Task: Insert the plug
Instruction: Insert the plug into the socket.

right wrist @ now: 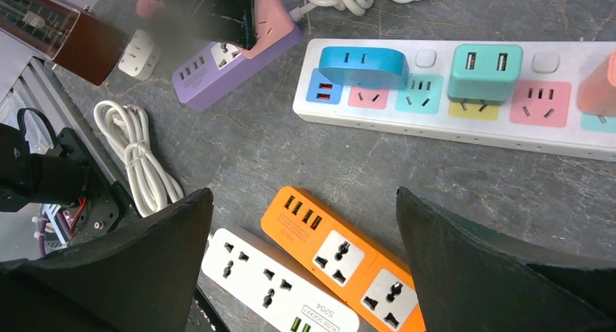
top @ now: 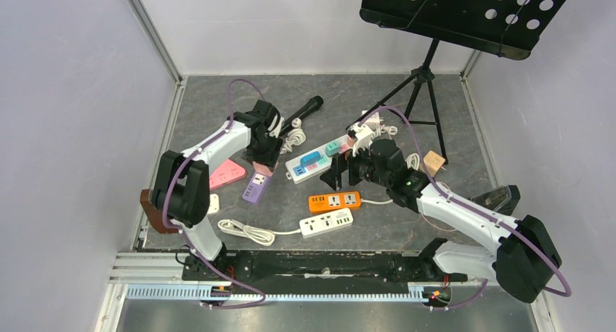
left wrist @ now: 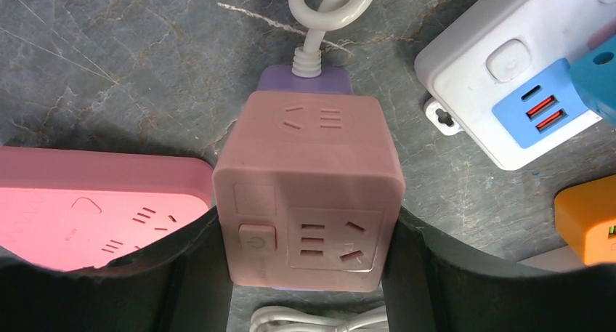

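We record the pink cube adapter (left wrist: 307, 194) as smooth, matt plastic. Purple power strip (right wrist: 211, 81): matt plastic. White power strip (right wrist: 450, 136) and orange power strip (right wrist: 349, 227): smooth plastic with a slight gloss. Tabletop (left wrist: 123, 63): grey, veined, stone-like, matt. Coiled cord (right wrist: 134, 154): smooth white sheath. Music stand tray (top: 450, 19): black perforated metal, dull sheen.

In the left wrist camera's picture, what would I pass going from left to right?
Pink strip → pink cube → white strip
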